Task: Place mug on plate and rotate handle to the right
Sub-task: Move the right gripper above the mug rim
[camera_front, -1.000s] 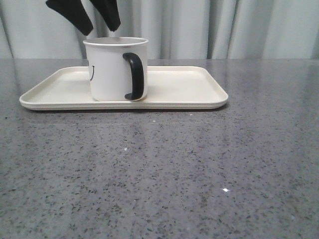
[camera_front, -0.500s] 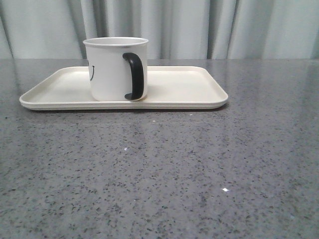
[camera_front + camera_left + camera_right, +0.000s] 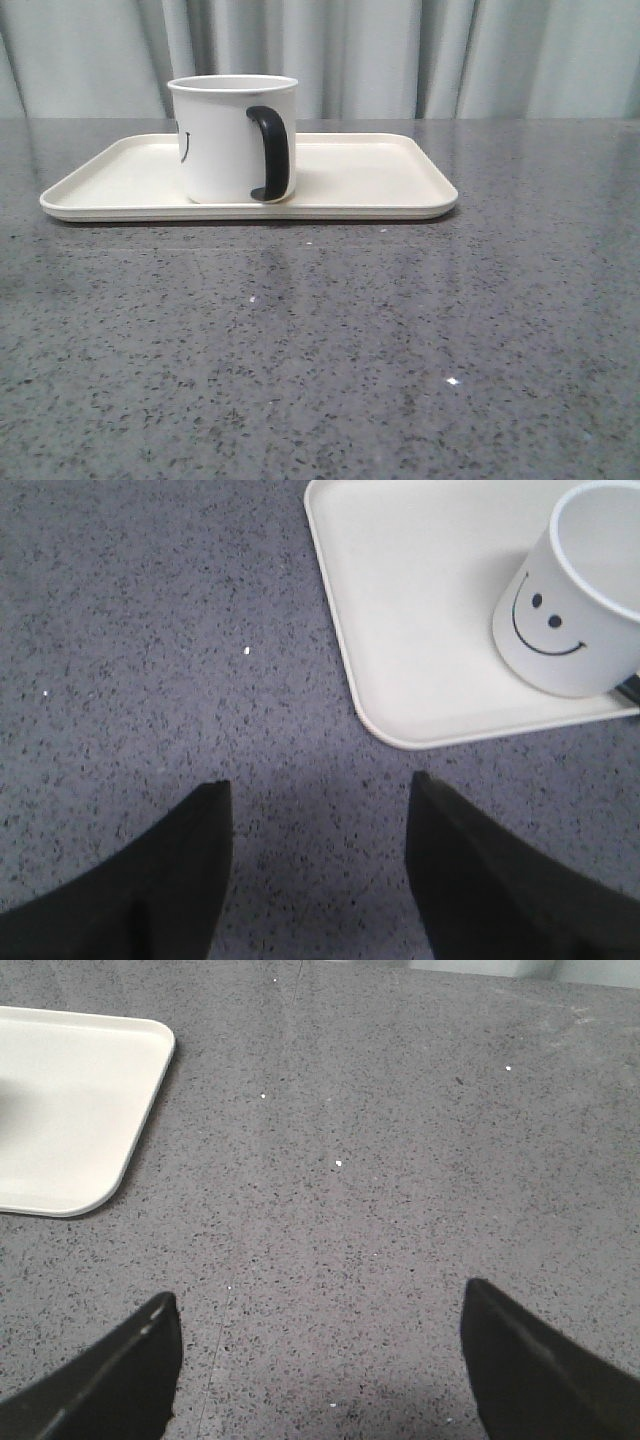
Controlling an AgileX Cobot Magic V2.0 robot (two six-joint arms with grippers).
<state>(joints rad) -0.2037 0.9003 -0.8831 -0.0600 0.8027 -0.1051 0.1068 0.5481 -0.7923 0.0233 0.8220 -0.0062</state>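
Observation:
The white mug (image 3: 225, 138) stands upright on the left half of the cream-white plate (image 3: 370, 175). Its black handle (image 3: 270, 153) faces the camera, slightly right of the mug's middle, and part of the smiley face shows on its left side. The left wrist view shows the mug (image 3: 570, 610) with the smiley face on the plate (image 3: 410, 610). My left gripper (image 3: 320, 790) is open and empty over the bare table, apart from the plate's corner. My right gripper (image 3: 320, 1300) is open and empty over the table, beside the plate's end (image 3: 70, 1110). Neither gripper shows in the front view.
The grey speckled table (image 3: 330, 340) spreads in front of the plate. A pale curtain (image 3: 420, 55) hangs behind the table's far edge.
Earlier the left gripper's black fingers hung above the mug's rim in the front view. They have left that view. The mug and plate have not moved.

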